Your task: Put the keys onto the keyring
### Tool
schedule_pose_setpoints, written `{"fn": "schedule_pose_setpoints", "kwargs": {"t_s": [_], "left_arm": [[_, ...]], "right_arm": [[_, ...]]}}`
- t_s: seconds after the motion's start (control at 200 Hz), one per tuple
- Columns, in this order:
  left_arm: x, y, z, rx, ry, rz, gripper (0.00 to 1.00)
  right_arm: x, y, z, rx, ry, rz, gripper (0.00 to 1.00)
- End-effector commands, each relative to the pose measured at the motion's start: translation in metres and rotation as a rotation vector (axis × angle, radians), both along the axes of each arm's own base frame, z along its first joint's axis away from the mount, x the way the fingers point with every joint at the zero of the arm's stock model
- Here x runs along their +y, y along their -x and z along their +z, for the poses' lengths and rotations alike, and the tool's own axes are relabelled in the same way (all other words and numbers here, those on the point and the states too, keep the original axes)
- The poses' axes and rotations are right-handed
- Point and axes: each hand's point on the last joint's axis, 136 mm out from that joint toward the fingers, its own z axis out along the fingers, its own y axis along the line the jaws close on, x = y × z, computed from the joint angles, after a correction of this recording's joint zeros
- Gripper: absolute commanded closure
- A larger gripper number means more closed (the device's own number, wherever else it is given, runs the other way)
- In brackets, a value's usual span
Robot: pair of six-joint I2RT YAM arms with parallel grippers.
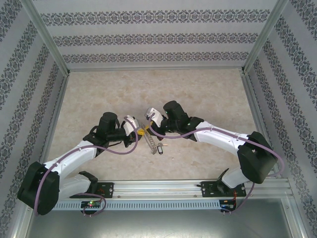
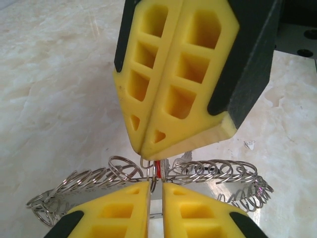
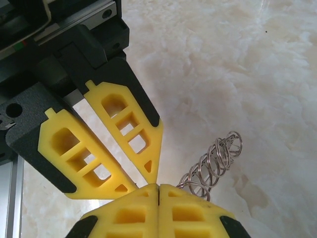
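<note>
At the middle of the top view the arms meet over the bench [image 2: 49, 74], and the task looks unfinished: no key visibly hangs on the keyring [image 2: 208, 171]. The right gripper [image 3: 158, 191] is closed tight, seemingly pinching one of its rings. The left gripper [image 2: 156, 188] is nearly closed around a red sliver [image 2: 157, 168], likely the red key; whether it grips, I cannot tell. Counted: one keyring, one red key, and lower right of the keyring a small dark item [image 1: 162, 146], perhaps the second key.
</note>
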Motion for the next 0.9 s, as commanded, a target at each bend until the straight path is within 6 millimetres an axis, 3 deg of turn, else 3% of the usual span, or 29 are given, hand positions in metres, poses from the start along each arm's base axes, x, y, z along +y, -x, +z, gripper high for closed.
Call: {"fn": "schedule_pose_setpoints", "kwargs": {"t_s": [0.0,0.445,0.714,0.894], "left_arm": [[-0.001,-0.005,0.008,-0.074,0.016,0.0,0.86],[-0.01,-0.003,-0.002,-0.056,-0.009,-0.041,0.87],[-0.012,-0.006,0.002,-0.078,-0.003,-0.039,0.94],[-0.013,-0.007,0.004,-0.091,0.001,-0.04,0.92]], "right_arm": [[0.002,0.0,0.013,-0.03,-0.044,0.022,1.0],[0.002,0.001,0.014,-0.029,-0.056,0.028,1.0],[0.003,0.002,0.015,-0.026,-0.06,0.034,1.0],[0.003,0.003,0.014,-0.02,-0.06,0.035,1.0]]}}
